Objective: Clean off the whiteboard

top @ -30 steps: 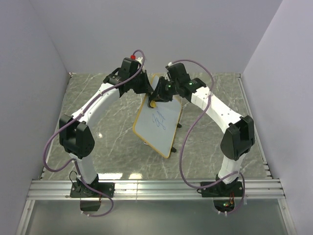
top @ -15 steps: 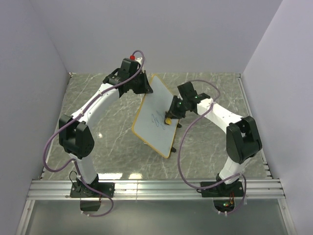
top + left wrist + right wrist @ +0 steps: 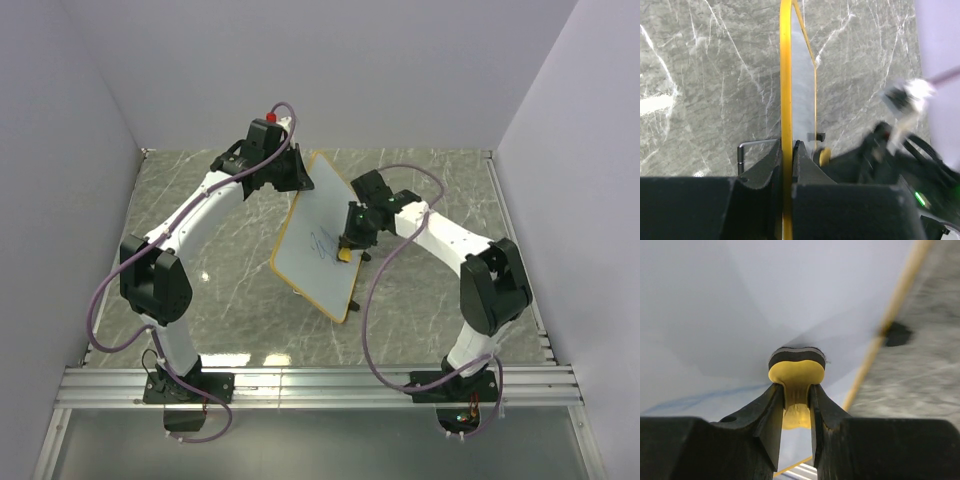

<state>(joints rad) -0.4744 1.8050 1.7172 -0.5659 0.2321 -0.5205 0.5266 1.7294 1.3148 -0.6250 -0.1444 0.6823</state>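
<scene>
The whiteboard [image 3: 320, 235] is a white board with a thin orange-yellow frame, held tilted with its near corner low. Blue scribbles [image 3: 325, 243] mark its middle. My left gripper [image 3: 298, 180] is shut on the board's far edge; in the left wrist view the yellow frame [image 3: 785, 75] runs between the jaws of that gripper [image 3: 787, 150]. My right gripper [image 3: 350, 243] is shut on the yellow-and-black eraser [image 3: 344, 255] and presses it on the board's right part. In the right wrist view the eraser [image 3: 796, 371] touches the white surface [image 3: 740, 300] beyond that gripper [image 3: 797, 392], with a faint blue line at left.
The grey marbled table [image 3: 230, 290] lies under the board. A bent metal rod sticks out from behind the board in the left wrist view. Black clips [image 3: 364, 256] stick out at the board's right edge. White walls close in the back and sides.
My right gripper carried the eraser from the board's upper part down to its right middle part, by the scribbles. The left gripper and board stayed in place.
</scene>
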